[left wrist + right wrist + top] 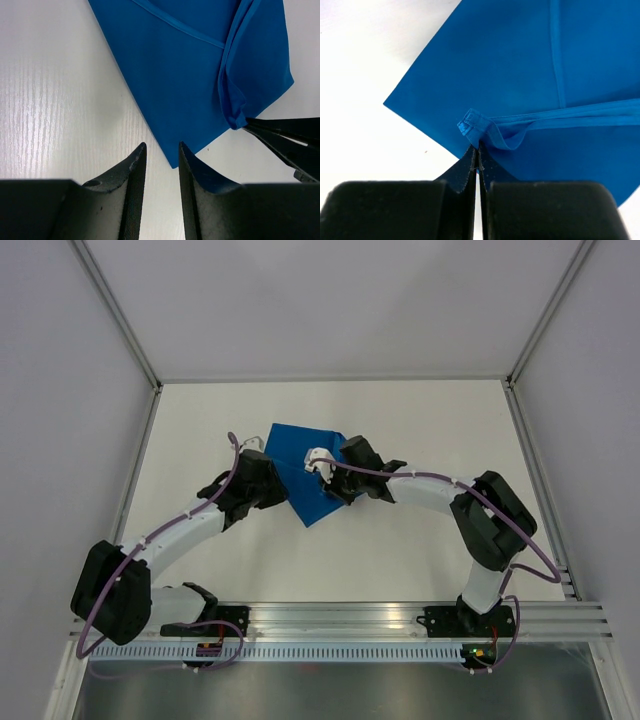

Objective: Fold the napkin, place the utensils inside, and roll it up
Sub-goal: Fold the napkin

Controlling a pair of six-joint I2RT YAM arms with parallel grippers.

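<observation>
The bright blue napkin (300,455) lies partly folded mid-table, one flap doubled over along a hemmed edge (580,112). My right gripper (478,150) is shut on a hemmed corner of the napkin (471,124) and holds it over the lower layer; it sits at the cloth's right side in the top view (335,488). Its fingertips (280,131) show at the right of the left wrist view, pinching that fold. My left gripper (161,150) is open and empty, just short of the napkin's near point (175,162). The utensils are out of view.
The white table (420,420) is walled by grey panels on metal frame posts (515,380). Both arms arch inward from the rail (340,615) at the near edge and meet over the napkin.
</observation>
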